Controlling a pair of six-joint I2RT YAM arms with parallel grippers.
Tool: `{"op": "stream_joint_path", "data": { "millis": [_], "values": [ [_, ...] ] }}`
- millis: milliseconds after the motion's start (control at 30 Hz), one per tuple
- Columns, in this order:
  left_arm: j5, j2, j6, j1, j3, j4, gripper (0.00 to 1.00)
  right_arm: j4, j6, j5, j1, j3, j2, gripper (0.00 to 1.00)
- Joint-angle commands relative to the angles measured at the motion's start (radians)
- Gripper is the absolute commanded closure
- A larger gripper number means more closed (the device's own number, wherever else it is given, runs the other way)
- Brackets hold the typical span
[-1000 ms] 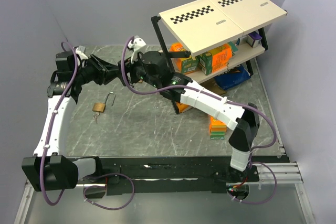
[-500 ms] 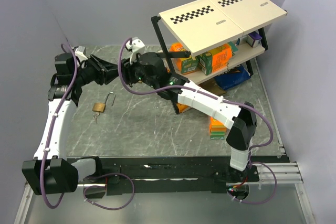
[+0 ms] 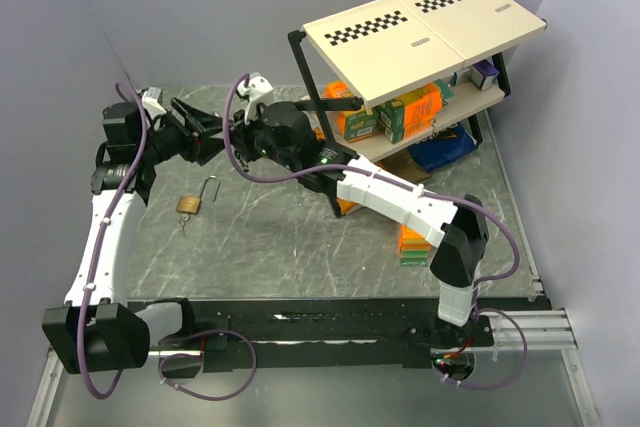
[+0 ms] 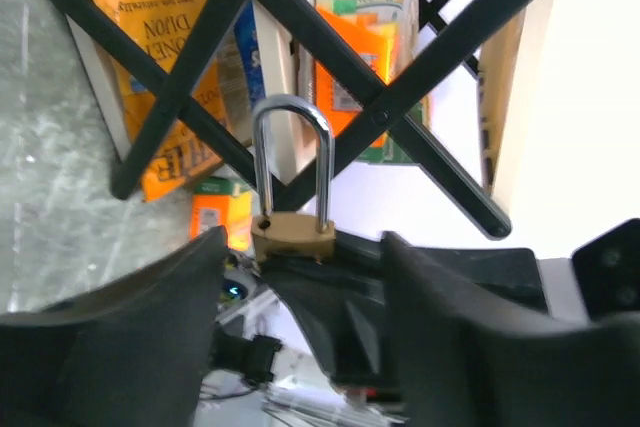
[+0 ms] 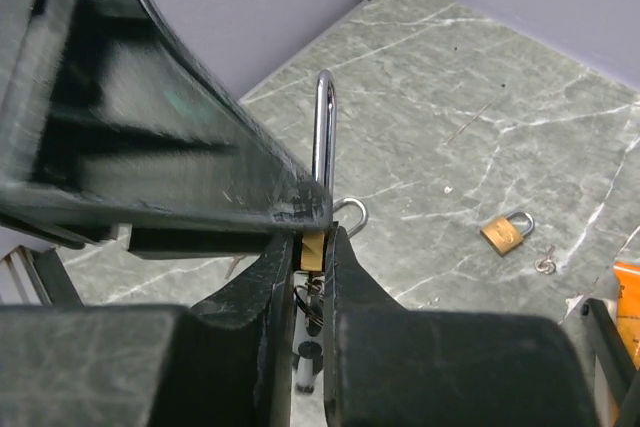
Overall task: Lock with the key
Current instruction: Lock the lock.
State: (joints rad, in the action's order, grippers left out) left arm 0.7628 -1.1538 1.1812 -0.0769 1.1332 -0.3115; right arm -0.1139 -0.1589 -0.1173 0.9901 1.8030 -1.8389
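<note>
- Brass padlock [image 4: 292,234], steel shackle level w/ both legs in the body, held in mid-air over far-left of table [image 3: 300,237].
- Right gripper [image 5: 312,249] clenched on its body.
- Left gripper [image 4: 302,247] released, fingers spread either side.
- Second padlock [image 3: 188,204], shackle swung open, lies on table w/ small key [image 3: 183,223] just beside.
- Vs 1 s ago: left fingers opened up, right ones closed in; right arm moved slightly left.
</note>
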Motion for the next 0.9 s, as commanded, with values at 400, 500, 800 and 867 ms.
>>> {"op": "stream_joint_path", "data": {
  "millis": [400, 500, 800, 867],
  "values": [
    [0.607, -0.075, -1.206, -0.127, 0.229, -0.43, 0.08, 0.105, 0.15, 0.497, -0.036, -0.31, 0.366, 1.0],
    [0.688, -0.08, -1.8, -0.124, 0.246, -0.731, 0.09, 0.03, 0.185, 0.559, -0.048, -0.344, 0.427, 1.0],
    [0.564, -0.028, -2.341, 0.069, 0.191, -1.058, 0.27, -0.191, 0.32, 0.676, -0.054, -0.521, 0.653, 1.0],
    [0.538, 0.011, -2.294, 0.178, 0.139, -0.949, 0.31, -0.233, 0.343, 0.691, -0.064, -0.553, 0.682, 1.0]
  ]
}}
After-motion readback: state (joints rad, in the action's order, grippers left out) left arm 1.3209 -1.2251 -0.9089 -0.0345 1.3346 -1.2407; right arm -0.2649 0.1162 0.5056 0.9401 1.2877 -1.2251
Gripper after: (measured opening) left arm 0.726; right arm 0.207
